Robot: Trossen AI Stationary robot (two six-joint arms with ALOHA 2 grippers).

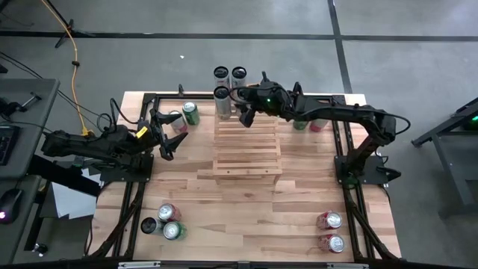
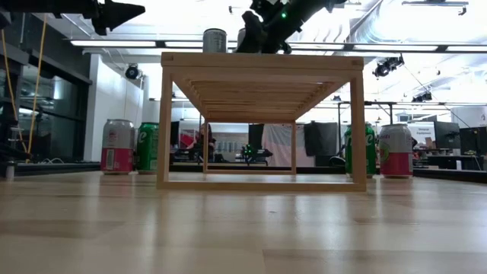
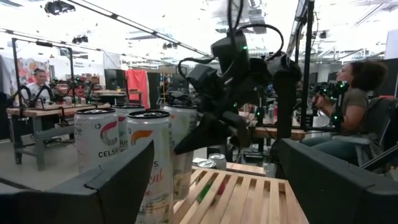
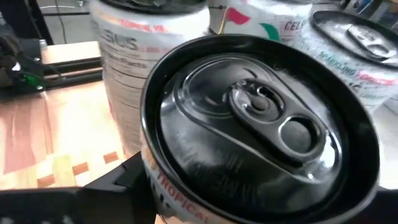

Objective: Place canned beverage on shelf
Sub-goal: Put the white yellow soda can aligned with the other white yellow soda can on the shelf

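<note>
So the right gripper [image 1: 245,110] is reaching over the far edge of the shelf [image 1: 248,149], with its jaws opening to release a can [image 4: 261,124] that stands upright, long axis vertical. The wrist camera looks almost straight down onto its dark lid and pull tab. That can sits at the far left corner of the shelf's top step, and three more cans [image 1: 230,75] stand beside and behind it, on the shelf. The key relation, I'd say: the can is already between the jaws and over the slats, so the move now is a straight release and a lift away, not a carry. The right arm is plainly the nearer one.

The left gripper [image 1: 166,136] hovers over the worktop [image 1: 299,217] well to the left of the shelf, jaws apart and empty, pointing toward it.

Writing I can read: "TROPICAL" down the near can's side, "CELSIUS" on the white cans behind it, and "SPARKLING" on another one there. Nothing else is legible.
</note>
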